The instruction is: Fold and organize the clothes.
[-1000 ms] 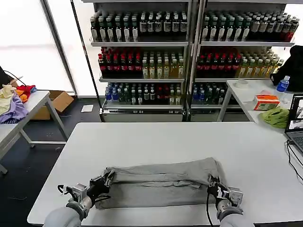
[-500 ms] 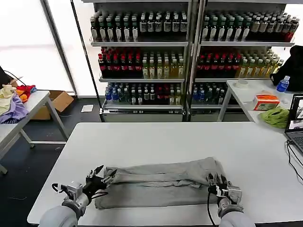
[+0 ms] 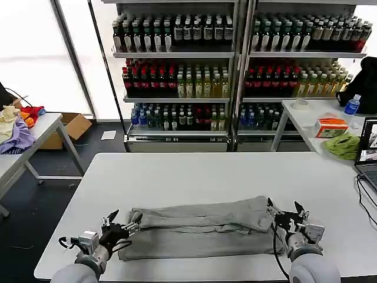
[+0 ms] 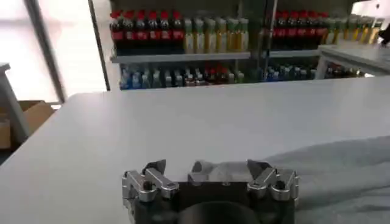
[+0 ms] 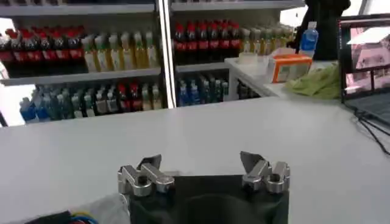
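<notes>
Grey T-shirt (image 3: 200, 229) lies folded into a long band, lower centre of the head view on the white table (image 3: 194, 171). Left gripper (image 3: 122, 222) at its left end and right gripper (image 3: 284, 212) at its right end both spread wide, holding nothing. Looks like a release between folds; next likely needs re-gripping the ends to fold crosswise. No readable writing.

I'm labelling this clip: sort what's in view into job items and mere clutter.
Job:
- grey T-shirt, folded into a band on the white table
- left gripper, fingers open, at its left end
- right gripper, fingers open, at its right end

Clutter:
- bright green cloth
- orange box
- laptop
- bottle shelves
</notes>
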Motion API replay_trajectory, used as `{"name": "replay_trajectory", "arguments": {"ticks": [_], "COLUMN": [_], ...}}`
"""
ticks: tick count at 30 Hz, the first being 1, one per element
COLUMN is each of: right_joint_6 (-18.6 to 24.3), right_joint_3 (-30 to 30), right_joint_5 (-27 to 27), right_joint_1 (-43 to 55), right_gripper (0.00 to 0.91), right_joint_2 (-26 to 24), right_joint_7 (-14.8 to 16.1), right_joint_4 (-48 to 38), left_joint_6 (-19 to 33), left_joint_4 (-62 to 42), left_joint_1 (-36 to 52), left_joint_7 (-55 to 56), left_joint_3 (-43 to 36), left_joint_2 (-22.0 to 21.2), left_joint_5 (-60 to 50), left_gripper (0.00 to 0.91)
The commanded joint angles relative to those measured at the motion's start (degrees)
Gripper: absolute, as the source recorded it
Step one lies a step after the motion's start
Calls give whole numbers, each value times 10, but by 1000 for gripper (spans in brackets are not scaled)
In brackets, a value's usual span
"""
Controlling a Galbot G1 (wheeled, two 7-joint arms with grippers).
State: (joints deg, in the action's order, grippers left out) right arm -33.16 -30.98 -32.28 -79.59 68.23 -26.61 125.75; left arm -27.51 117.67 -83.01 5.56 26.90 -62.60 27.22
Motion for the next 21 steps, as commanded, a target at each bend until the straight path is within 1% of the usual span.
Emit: {"name": "replay_trajectory", "arguments": {"ticks": [1, 13, 14, 15, 16, 17, 18, 21], "right_joint_6": [0, 1, 1, 1, 1, 1, 1, 1], "right_joint_3": [-18, -12, -13, -13, -13, -13, -12, -12], "right_joint_5": [-15, -13, -13, -13, -13, -13, -13, -13], "right_joint_1": [4, -1, 0, 1, 1, 1, 2, 4], "right_gripper": [907, 907, 907, 907, 907, 907, 907, 907], "right_joint_2": [-4, -5, -5, -5, -4, -4, -4, -3], "right_joint_7": [-1, -1, -1, -1, -1, -1, -2, -2], "right_joint_4": [26, 24, 23, 23, 22, 21, 21, 19], "left_joint_6": [-6, -2, -3, -2, -2, -2, -1, 6], "left_joint_4": [4, -26, -27, -28, -29, -30, -31, -34], "left_joint_1": [-20, -14, -14, -14, -15, -17, -17, -19], "left_joint_7": [8, 0, 0, -2, -5, -8, -10, -12], "left_joint_3": [7, -4, -6, -7, -8, -8, -8, -10], "left_joint_2": [-63, -85, -87, -88, -89, -90, -91, -91], "left_joint_5": [-6, -18, -21, -25, -25, -26, -26, -29], "left_gripper": [907, 907, 766, 655, 524, 131, 10, 0]}}
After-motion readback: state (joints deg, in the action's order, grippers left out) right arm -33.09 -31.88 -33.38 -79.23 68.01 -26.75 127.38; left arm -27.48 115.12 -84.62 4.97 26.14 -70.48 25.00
